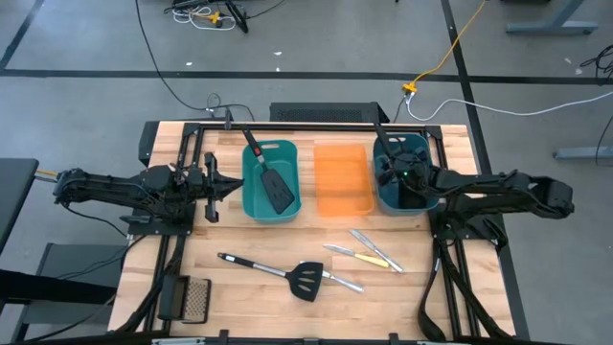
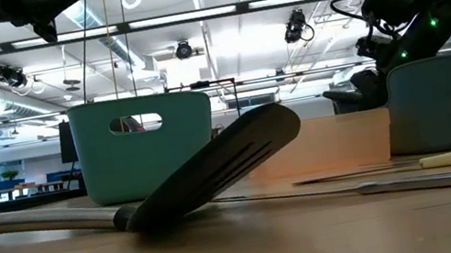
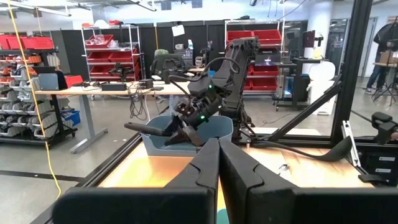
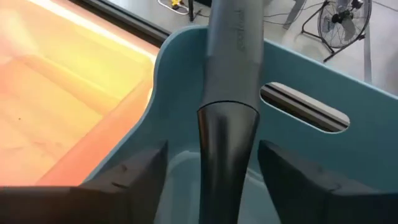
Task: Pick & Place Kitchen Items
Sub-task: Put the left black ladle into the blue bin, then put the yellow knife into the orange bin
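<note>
My right gripper [image 4: 214, 180] is open over the right teal bin [image 1: 404, 174]. Its fingers stand on either side of the black ladle's handle [image 4: 227, 124], with a gap showing on both sides. The handle slants up over the bin's far rim [image 1: 379, 129]. A black slotted spatula [image 1: 272, 180] lies in the left teal bin [image 1: 270, 182], its handle on the far rim. Another slotted spatula [image 1: 305, 278], silver knives [image 1: 372, 245] and a yellow-handled knife [image 1: 372, 258] lie on the table. My left gripper [image 1: 215, 186] is shut and empty, left of the left bin.
An orange bin [image 1: 343, 180] stands between the two teal bins. A small mesh grater [image 1: 195, 298] lies at the near left. A black frame [image 1: 287, 123] runs along the far edge of the table. Bare wood shows between the bins and the utensils.
</note>
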{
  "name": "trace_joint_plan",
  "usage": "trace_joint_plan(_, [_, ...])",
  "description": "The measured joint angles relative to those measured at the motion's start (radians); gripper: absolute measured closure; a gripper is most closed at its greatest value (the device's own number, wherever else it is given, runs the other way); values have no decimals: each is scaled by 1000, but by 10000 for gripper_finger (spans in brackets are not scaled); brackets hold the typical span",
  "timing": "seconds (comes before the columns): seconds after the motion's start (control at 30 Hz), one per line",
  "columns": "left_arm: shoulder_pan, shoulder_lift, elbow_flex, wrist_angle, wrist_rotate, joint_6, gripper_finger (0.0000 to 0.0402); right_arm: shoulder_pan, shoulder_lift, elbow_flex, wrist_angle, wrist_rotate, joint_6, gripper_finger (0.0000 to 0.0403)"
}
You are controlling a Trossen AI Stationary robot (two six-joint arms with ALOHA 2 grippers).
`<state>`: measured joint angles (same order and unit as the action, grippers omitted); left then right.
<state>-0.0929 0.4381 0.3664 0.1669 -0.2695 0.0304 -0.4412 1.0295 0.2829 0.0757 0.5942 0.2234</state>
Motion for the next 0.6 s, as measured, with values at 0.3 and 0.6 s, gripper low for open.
trace_joint_plan(0.3, [0,0,0,0,0,-1,388,11,-134,0,60,-6,-40,98])
trace_joint_plan(0.6, [0,0,0,0,0,0,388,106,-372,1,247,-231,-142,138])
